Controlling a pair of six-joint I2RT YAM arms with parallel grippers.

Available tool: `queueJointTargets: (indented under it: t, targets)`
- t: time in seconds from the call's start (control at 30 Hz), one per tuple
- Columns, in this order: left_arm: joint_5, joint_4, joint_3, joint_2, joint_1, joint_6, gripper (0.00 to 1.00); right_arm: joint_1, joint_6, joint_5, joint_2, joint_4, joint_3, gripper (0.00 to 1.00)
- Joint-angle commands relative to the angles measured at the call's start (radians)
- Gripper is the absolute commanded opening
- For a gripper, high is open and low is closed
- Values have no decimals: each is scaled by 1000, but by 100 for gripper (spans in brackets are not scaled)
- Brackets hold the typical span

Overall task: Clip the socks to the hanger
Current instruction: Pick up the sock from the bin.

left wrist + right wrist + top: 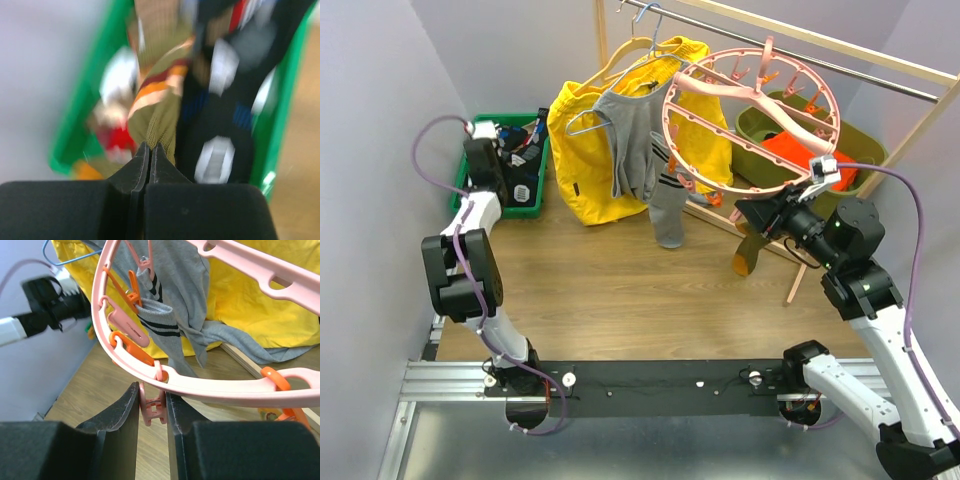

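Left gripper (148, 150): closed tight on olive-brown knit sock (160, 122), fabric pinched at fingertips, inside green plastic bin (82, 125).
Right gripper (151, 401): clamped around small pink plastic clip (152, 411), just beneath rim of large round pink plastic hanger (215, 387).
Grey striped sock (160, 325): clipped to rim, to the left of right gripper.

This looks like a robotics lab cell dressed as a laundry corner. Plain pale walls (380, 120) enclose a wooden surface (620, 290), robot arms (465, 265) are bolted to a metal rail (445, 378), and a wooden clothes rack (910, 138) stands behind.
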Motion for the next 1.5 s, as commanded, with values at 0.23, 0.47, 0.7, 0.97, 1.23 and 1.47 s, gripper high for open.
queueJointTargets:
  t: [0.23,0.47,0.7,0.97,1.23,1.47]
  targets:
    - [-112,34,-143,-26,17,-63,0,0,-7,-14,-28,-30,-7,1]
    - [-87,15,-131,-132,2,8,0,2,-7,-16,-25,-23,-5,1]
    - [-9,107,-67,-157,-47,280,0,2,-10,-19,-17,-12,-8,1]
    - [347,325,-86,-85,-58,374,0,0,-11,-17,-12,-21,1,1]
    - [332,345,-192,0,-52,383,0,2,-17,-4,-11,-40,7,1]
    - [209,292,-238,-32,-27,363,0,2,-10,-20,0,-24,5,1]
